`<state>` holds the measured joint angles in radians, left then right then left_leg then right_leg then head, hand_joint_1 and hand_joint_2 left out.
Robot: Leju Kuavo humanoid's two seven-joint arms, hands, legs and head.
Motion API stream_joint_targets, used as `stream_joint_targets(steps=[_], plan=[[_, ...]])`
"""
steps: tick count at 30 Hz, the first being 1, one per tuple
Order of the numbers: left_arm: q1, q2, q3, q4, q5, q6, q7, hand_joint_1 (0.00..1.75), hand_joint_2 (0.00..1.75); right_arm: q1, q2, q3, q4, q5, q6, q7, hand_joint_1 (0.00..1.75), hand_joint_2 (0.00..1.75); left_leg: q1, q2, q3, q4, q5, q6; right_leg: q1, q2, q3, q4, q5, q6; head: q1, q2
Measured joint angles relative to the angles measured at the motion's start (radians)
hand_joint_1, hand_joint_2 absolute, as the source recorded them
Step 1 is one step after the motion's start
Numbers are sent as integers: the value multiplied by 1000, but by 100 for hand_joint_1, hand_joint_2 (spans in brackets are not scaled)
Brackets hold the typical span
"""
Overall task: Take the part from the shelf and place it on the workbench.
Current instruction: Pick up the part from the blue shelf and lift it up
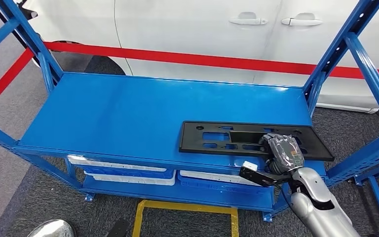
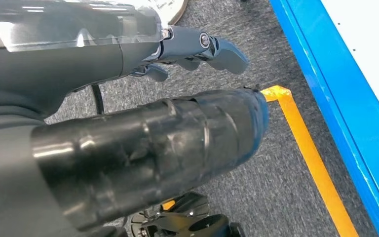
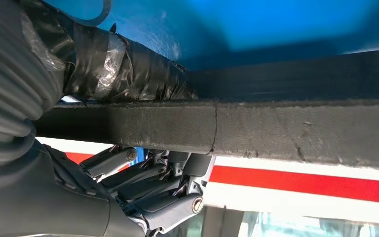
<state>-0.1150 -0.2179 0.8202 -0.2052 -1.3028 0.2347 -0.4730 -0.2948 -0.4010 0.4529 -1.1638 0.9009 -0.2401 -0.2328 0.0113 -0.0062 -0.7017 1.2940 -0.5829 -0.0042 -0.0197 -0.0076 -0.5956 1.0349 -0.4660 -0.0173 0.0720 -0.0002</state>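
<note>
Item: black part (image 1: 237, 138), a flat perforated panel, lying on the top deck of the blue shelf (image 1: 128, 113) toward its right front corner, one long edge at the deck's front lip. Holder: my right hand (image 1: 281, 154), clamped on the part's near edge; my wrist camera shows the taped thumb (image 3: 123, 69) pressed on one face of the panel and the darker fingers (image 3: 153, 190) curled against the other, the edge (image 3: 276, 128) sandwiched between. Other hand: my left hand (image 2: 143, 163) hangs low over grey carpet beside the shelf's blue frame, holding nothing that I can see (whether its fingers are spread or curled I cannot tell from here). Surroundings: a white car (image 1: 202, 29) and a red barrier tape (image 1: 217, 60) behind the shelf, white bins (image 1: 128, 173) on the lower deck. Step in hand, as I judge it: grasp made, lift not yet done. Next move calls for raising the panel level and drawing it toward me, clear of the right upright (image 1: 335, 54), before turning to find the workbench surface; a one-edge hold on so long a piece may let the far end sag or twist.
</note>
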Motion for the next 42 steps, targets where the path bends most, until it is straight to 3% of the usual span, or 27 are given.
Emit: stream_joint_targets(steps=[3, 5, 7, 9, 10, 13, 14, 15, 17, 19, 20, 23, 25, 28, 29, 30, 31, 33, 35, 39, 40, 42], plan=[[1, 0, 0, 0, 4, 3, 0, 0, 0, 41, 5, -16, -67, 55, -74, 7, 175, 175, -1, 0, 83, -182, 95, 9, 1, 3, 1, 4, -4, 5, 0, 0], [1, 1, 0, 0, 5, 4, -1, 0, 0, 53, 9, -25, -102, 71, -100, 11, 175, 175, -4, -1, 115, -252, 111, 16, 4, 6, -3, 6, -4, 14, 0, 0], [1, 2, 0, 0, 9, 5, -2, 0, 0, 66, 11, -31, -127, 87, -111, 18, 175, 175, -5, -1, 118, -262, 109, 23, 6, 7, -5, 3, -1, 24, 0, 0], [2, 1, 0, 0, 15, 5, -4, 0, 0, 92, 15, -38, -168, 139, -152, 33, 175, 175, -2, -2, 121, -272, 115, 36, 2, 6, -10, 17, -16, 34, 0, 0], [3, 1, 0, 0, 18, 5, -6, 0, 0, 109, 22, -40, -200, 181, -189, 43, 175, 175, 0, -2, 123, -277, 118, 42, 1, 6, -25, 51, -39, 38, 1, 0], [5, 0, 0, 0, 25, 4, -13, 0, 0, 162, 61, -37, -311, 320, -290, 75, 175, 175, 0, 0, 124, -278, 118, 49, -2, 7, -112, 234, -124, 46, 1, 0], [6, 0, 0, 0, 26, 3, -15, 0, 0, 177, 76, -32, -343, 358, -305, 85, 175, 175, 0, 0, 125, -277, 116, 49, -3, 7, -130, 271, -129, 47, 1, 0], [6, 0, 1, 0, 27, 2, -17, 0, 0, 188, 89, -26, -371, 389, -315, 95, 175, 175, 0, 0, 126, -276, 114, 49, -4, 7, -132, 272, -115, 48, 1, 0], [6, -1, 1, 0, 31, 2, -19, 0, 0, 199, 113, -9, -417, 440, -324, 115, 175, 175, 1, -2, 131, -273, 109, 45, -6, 6, -84, 170, -48, 45, 1, 0], [6, -2, 1, 0, 34, 2, -20, 0, 0, 202, 138, 12, -449, 484, -343, 134, 175, 175, -2, -3, 134, -268, 102, 36, -2, 7, -27, 53, -8, 38, 1, 0], [5, -2, 1, 0, 35, 2, -21, 0, 0, 203, 153, 24, -461, 504, -353, 143, 175, 175, -4, -2, 134, -267, 100, 31, 0, 8, -13, 24, -4, 35, 0, 0], [5, -2, 1, 0, 36, 2, -22, 0, 0, 210, 194, 63, -478, 542, -371, 166, 175, 175, -3, -1, 133, -267, 96, 13, 3, 11, -9, 12, -7, 19, 0, 0], [4, -3, 1, 0, 36, 2, -22, 0, 0, 212, 222, 97, -480, 552, -375, 178, 175, 175, 0, 0, 120, -233, 69, 2, -1, 10, -6, 6, -4, 6, 0, 0], [6, -3, 1, 0, 36, 2, -23, 0, 131, 212, 266, 162, -477, 555, -384, 193, 175, 175, 1, 0, 42, -62, -16, -7, 1, 9, -4, 4, -4, -6, 0, 0], [7, -3, 1, 0, 37, 1, -23, 0, 175, 212, 277, 182, -474, 553, -386, 197, 175, 175, 1, 0, 18, -11, -30, -8, 3, 9, -4, 4, -4, -7, 0, 0], [8, -3, 1, 0, 37, -1, -24, 0, 175, 212, 285, 198, -471, 550, -388, 201, 175, 175, 1, 0, 6, 10, -26, -7, 4, 9, -3, 4, -5, -8, 0, 0], [9, -3, 1, 0, 38, -3, -25, 0, 175, 211, 292, 210, -466, 547, -388, 205, 175, 175, 1, 0, 12, -10, -3, -5, 5, 9, -1, 4, -6, -9, 0, 0], [9, -2, 1, 0, 39, -8, -31, 0, 175, 206, 301, 224, -458, 541, -389, 213, 175, 175, 0, 0, 68, -135, 68, 4, 7, 9, 3, 5, -7, -8, 0, 0], [9, -2, 1, 0, 39, -11, -37, 0, 175, 200, 306, 231, -453, 535, -389, 220, 175, 175, -4, -1, 116, -243, 105, 11, 11, 10, 2, 7, -8, -3, 0, 0], [14, -2, 2, 0, 39, -19, -43, 0, 175, 195, 308, 244, -449, 521, -390, 219, 175, 175, -3, -1, 127, -274, 113, 24, 13, 11, -3, 9, -10, 16, 0, 0], [14, -2, 2, 0, 41, -21, -43, 0, 175, 193, 308, 247, -448, 515, -390, 219, 175, 175, 0, -1, 128, -279, 116, 31, 13, 11, -10, 26, -24, 21, 0, 0], [14, -2, 2, 0, 47, -23, -43, 0, 175, 188, 308, 252, -445, 505, -390, 219, 175, 175, 2, 1, 129, -283, 120, 40, 11, 10, -51, 121, -82, 29, 1, 0]])
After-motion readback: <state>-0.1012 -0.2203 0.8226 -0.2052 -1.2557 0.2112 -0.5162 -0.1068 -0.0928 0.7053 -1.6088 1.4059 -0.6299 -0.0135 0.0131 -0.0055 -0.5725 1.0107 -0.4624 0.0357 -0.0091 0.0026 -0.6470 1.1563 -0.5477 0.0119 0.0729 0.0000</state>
